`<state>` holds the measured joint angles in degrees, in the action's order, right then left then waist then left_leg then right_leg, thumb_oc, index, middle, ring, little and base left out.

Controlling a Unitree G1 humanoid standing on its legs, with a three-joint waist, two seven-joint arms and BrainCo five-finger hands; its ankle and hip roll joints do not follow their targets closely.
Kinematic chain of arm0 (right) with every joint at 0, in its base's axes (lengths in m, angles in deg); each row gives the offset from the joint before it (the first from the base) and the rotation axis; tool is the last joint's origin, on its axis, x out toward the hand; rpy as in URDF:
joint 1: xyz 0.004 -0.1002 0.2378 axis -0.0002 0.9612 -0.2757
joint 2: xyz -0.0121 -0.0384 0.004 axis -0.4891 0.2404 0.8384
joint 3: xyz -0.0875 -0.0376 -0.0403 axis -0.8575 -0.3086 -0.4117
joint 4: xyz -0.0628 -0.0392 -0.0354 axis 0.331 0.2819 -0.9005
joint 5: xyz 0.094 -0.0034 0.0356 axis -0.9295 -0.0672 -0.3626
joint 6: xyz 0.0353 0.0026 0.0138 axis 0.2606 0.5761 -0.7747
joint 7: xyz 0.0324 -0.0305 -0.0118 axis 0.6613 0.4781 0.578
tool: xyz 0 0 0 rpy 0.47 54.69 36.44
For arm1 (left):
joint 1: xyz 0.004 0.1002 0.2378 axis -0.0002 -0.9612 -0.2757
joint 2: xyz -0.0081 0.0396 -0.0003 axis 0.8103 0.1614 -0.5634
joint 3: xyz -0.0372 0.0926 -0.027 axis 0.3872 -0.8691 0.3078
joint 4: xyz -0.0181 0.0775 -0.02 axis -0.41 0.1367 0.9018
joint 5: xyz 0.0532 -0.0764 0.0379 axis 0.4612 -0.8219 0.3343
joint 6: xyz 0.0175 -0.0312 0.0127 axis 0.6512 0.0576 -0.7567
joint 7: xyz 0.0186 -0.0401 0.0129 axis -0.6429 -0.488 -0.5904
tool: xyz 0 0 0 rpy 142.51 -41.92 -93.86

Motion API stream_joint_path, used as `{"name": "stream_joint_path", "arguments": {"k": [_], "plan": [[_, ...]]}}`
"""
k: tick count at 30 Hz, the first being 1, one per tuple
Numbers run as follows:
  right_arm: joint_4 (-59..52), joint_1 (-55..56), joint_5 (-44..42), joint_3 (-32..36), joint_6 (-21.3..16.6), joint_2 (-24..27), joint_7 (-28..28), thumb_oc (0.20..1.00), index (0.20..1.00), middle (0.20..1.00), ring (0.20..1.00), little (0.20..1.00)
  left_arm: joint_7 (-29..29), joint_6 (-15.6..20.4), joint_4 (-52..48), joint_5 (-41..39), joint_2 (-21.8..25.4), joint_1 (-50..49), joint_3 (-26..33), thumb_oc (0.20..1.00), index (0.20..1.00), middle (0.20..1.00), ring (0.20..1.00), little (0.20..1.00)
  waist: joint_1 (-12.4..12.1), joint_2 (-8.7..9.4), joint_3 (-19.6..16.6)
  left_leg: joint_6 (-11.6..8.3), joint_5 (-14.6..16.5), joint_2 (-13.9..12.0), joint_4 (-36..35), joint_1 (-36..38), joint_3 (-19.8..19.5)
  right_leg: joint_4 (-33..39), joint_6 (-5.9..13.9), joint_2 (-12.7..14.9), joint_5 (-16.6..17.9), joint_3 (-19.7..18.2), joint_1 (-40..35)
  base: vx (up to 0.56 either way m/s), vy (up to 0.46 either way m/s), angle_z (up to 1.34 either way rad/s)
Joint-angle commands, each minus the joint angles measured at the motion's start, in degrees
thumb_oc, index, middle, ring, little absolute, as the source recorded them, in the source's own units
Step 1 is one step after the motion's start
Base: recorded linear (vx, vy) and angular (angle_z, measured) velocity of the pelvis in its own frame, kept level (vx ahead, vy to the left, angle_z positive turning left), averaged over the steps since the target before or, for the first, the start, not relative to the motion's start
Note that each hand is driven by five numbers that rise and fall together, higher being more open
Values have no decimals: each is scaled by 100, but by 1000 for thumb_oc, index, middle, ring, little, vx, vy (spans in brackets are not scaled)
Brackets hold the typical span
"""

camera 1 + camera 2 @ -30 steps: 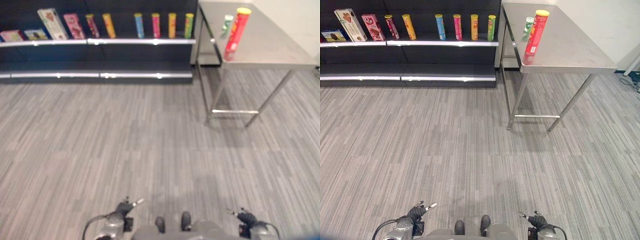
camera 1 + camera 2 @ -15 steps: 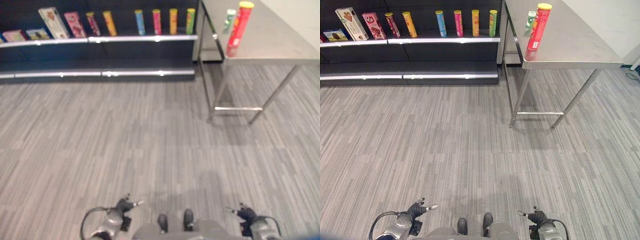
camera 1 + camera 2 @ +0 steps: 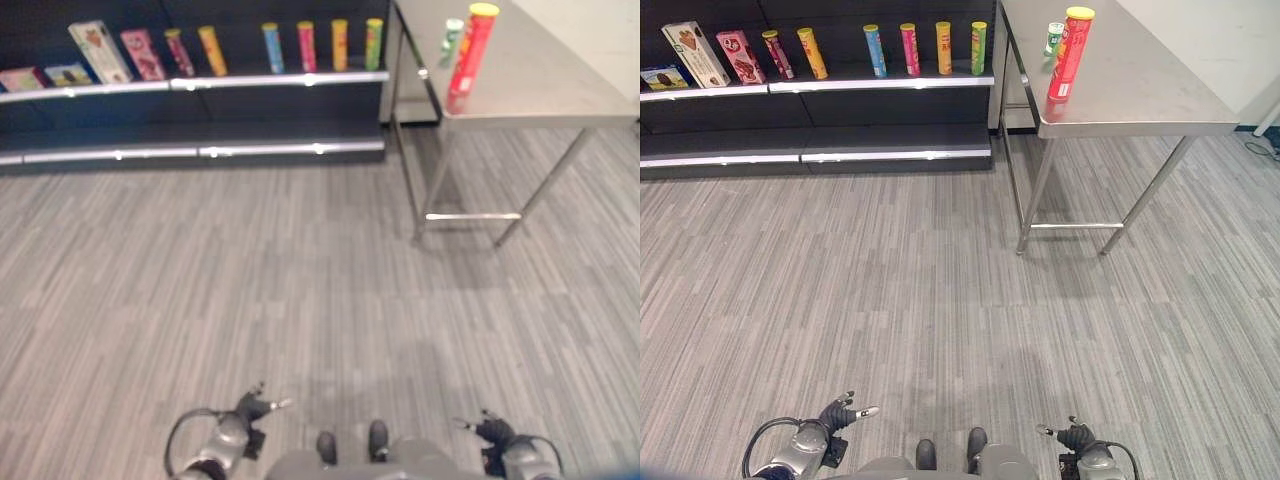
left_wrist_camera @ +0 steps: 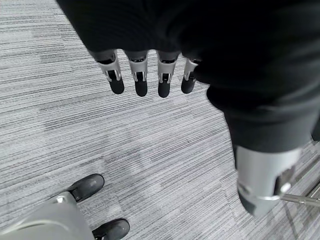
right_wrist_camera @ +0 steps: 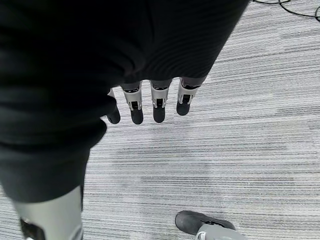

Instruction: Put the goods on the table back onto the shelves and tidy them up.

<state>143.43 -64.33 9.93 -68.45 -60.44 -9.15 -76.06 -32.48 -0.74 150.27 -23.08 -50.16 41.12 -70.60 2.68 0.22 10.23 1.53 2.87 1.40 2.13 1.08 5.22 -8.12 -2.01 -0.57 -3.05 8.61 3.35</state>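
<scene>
Steel table (image 3: 1140,80): green can (image 3: 1054,38) half-hidden behind red tube (image 3: 1068,55).

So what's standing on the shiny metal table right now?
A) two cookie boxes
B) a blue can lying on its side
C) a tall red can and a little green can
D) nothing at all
C: a tall red can with a yellow lid stands upright on the metal table, and a little green can stands just behind it.

Red tube (image 3: 1066,54) upright on table (image 3: 1140,95)
</scene>
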Motion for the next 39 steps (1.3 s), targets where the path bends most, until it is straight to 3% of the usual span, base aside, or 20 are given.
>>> {"name": "stream_joint_path", "arguments": {"k": [1,15,17,19,20,22,25,27,28,33,34,36,37,39], "plan": [[134,35,1,-2,-22,192,36,1000,1000,1000,1000,1000,-10,99,123,-4,64,136,3,1000,1000,1000,1000,1000,72,66,-155,-804,272,-663,-99,218,-272,252,1082,469,-504,-424,-215,-11,-42,1],[126,20,17,-88,-10,275,126,1000,1000,1000,1000,1000,-74,99,58,0,182,135,-30,1000,1000,1000,1000,1000,81,46,3,-862,211,-732,-31,-46,-337,201,1049,371,-516,-466,39,-4,-21,0],[71,31,-72,-96,-48,264,130,1000,1000,1000,1000,1000,-91,129,-198,-239,220,137,46,1000,1000,1000,1000,1000,46,99,121,-922,366,-733,645,-333,-354,21,946,325,-646,-548,89,-25,-81,0],[71,31,-72,-96,-48,264,130,1000,1000,1000,1000,1000,-91,128,-199,-240,220,136,46,1000,1000,1000,1000,1000,47,98,119,-922,374,-734,659,-344,-356,19,945,324,-648,-547,94,-15,-53,2],[1,66,-108,-131,-76,279,123,1000,1000,1000,1000,1000,-82,120,-271,-406,200,119,99,1000,1000,1000,1000,1000,-32,184,296,-927,291,-686,1571,-779,-439,-89,818,327,-688,-554,23,-9,-85,1],[47,12,-149,-151,-47,286,103,1000,1000,1000,1000,1000,-37,91,-179,-515,133,138,136,1000,1000,1000,1000,1000,-79,201,445,-865,24,-675,2166,-1113,-552,-159,742,323,-743,-501,-17,57,-62,14],[31,-12,-170,-129,-25,308,112,1000,1000,1000,1000,1000,-6,88,-7,-643,48,71,205,1000,1000,1000,1000,1000,-173,193,454,-827,71,-573,1669,-1459,-661,-87,795,363,-850,-534,-149,246,17,6],[-37,-41,-165,-154,-33,338,106,1000,1000,1000,1000,1000,1,98,59,-668,16,-16,239,1000,1000,1000,1000,1000,-298,117,433,-933,-265,-495,1139,-1792,-809,31,841,342,-982,-604,-326,431,98,13],[-88,-59,-160,-150,-52,356,91,1000,1000,1000,1000,1000,9,117,81,-688,8,-115,294,1000,1000,1000,1000,1000,-402,24,392,-1035,-526,-472,513,-2029,-946,139,871,285,-1158,-765,-581,413,111,10],[-142,-53,25,-182,-55,328,144,1000,1000,1000,1000,1000,52,127,231,-682,-37,-350,493,1000,1000,1000,1000,1000,-588,-17,315,-1087,-876,-543,198,-2048,-799,213,1076,502,-1362,-1022,-1163,547,211,-22],[-84,-52,103,-141,-31,273,172,1000,1000,1000,1000,1000,67,106,308,-657,-30,-384,560,1000,1000,1000,1000,1000,-635,27,196,-1045,-831,-486,299,-1973,-708,122,1269,811,-1147,-1014,-1215,749,327,-64],[-108,-48,110,-123,-26,246,202,1000,1000,1000,1000,1000,82,107,285,-623,26,-350,572,1000,1000,1000,1000,1000,-617,137,138,-938,-649,-365,399,-1818,-571,-317,1448,1142,-500,-1097,-994,572,265,-69],[-182,-50,99,-124,-33,245,223,1000,1000,1000,1000,1000,76,104,241,-624,71,-329,551,1000,1000,1000,1000,1000,-580,183,159,-839,-499,-298,457,-1687,-491,-802,1494,1298,-22,-1191,-814,407,213,-58],[-317,-95,-7,-100,-37,259,224,1000,1000,1000,1000,1000,76,95,157,-595,158,-234,522,1000,1000,1000,1000,1000,-515,178,223,-650,-275,-237,545,-1494,-385,-1613,1393,1417,753,-1328,-455,343,198,-26]]}}
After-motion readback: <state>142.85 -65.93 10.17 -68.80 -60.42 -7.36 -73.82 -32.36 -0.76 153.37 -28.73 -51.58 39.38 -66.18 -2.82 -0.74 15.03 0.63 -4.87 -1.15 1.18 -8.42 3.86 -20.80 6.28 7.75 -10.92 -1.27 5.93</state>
